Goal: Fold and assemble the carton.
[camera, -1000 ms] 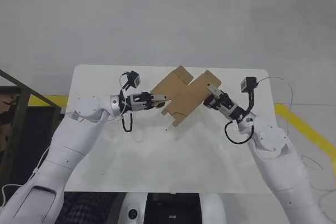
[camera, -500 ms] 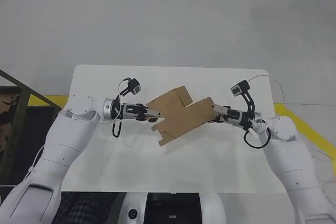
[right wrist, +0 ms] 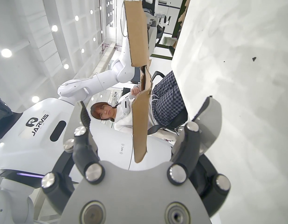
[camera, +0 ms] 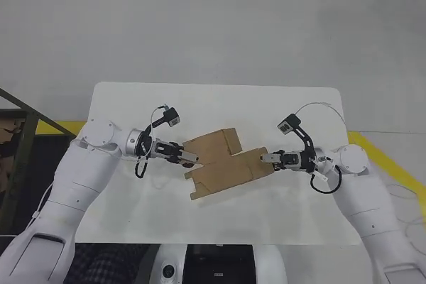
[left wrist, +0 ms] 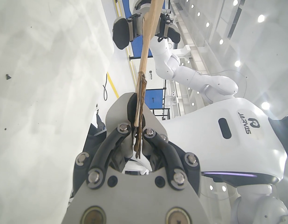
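A flat brown carton (camera: 220, 162) is held off the white table (camera: 128, 106), midway between the two arms. My left gripper (camera: 190, 157) is shut on the carton's left edge; the left wrist view shows that edge (left wrist: 139, 108) pinched between the fingers of the left gripper (left wrist: 137, 110). My right gripper (camera: 270, 157) is at the carton's right end and stands open. In the right wrist view the carton (right wrist: 139, 117) passes edge-on between the spread fingers of the right gripper (right wrist: 145, 113), apart from both pads. The left wrist view has the right gripper (left wrist: 146, 27) straddling the far end.
The table has a few small dark specks (right wrist: 253, 58). A green frame with stacked cardboard (camera: 0, 142) stands off the table's left side. A yellow floor line (camera: 383, 160) runs to the right. Bare tabletop lies on all sides of the carton.
My left arm has brought the carton from the far middle of the table toward the near side. The carton has turned, so it now lies more across the table.
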`<state>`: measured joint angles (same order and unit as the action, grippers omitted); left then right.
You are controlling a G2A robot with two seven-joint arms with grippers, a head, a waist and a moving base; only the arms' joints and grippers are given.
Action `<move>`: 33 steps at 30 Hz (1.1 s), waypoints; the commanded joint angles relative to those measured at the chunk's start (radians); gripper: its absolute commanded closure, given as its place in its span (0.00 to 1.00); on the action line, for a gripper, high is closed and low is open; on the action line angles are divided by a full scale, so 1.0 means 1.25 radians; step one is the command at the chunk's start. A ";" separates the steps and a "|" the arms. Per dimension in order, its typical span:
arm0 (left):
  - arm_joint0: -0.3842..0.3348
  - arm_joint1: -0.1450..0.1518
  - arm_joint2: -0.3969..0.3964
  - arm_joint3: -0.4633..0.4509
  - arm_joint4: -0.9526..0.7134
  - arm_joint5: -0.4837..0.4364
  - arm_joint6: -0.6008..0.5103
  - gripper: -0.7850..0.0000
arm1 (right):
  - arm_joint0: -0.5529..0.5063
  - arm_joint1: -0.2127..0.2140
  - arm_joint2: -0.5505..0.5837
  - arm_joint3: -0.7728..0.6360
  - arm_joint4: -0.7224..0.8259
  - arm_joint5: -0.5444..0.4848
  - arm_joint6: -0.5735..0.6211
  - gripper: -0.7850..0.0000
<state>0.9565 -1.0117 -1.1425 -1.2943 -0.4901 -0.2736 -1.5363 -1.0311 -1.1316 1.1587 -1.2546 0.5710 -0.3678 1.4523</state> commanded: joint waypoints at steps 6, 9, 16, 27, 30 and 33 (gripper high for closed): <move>-0.003 0.007 0.014 -0.009 0.014 -0.006 0.000 1.00 | 0.001 0.005 -0.021 -0.006 -0.028 0.001 0.001 0.63; -0.007 0.009 0.018 -0.011 0.016 -0.008 0.000 1.00 | 0.001 0.008 -0.029 -0.010 -0.038 0.003 0.003 0.67; -0.013 0.012 0.024 -0.014 0.016 -0.009 0.000 1.00 | -0.005 0.018 -0.045 -0.026 -0.067 0.004 0.004 0.76; -0.017 0.013 0.027 -0.005 -0.030 0.004 0.005 0.00 | -0.009 0.028 -0.050 -0.026 -0.083 -0.038 -0.038 1.00; -0.017 0.012 0.016 0.007 -0.062 0.017 0.028 0.00 | -0.011 0.031 -0.042 -0.027 -0.084 -0.050 -0.050 1.00; -0.018 0.014 0.005 0.009 -0.049 0.013 0.062 0.00 | -0.016 0.034 -0.030 -0.029 -0.089 -0.061 -0.067 1.00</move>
<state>0.9349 -0.9956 -1.1307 -1.2816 -0.5774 -0.2476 -1.4814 -1.0490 -1.0905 1.1153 -1.2896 0.4640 -0.4403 1.3783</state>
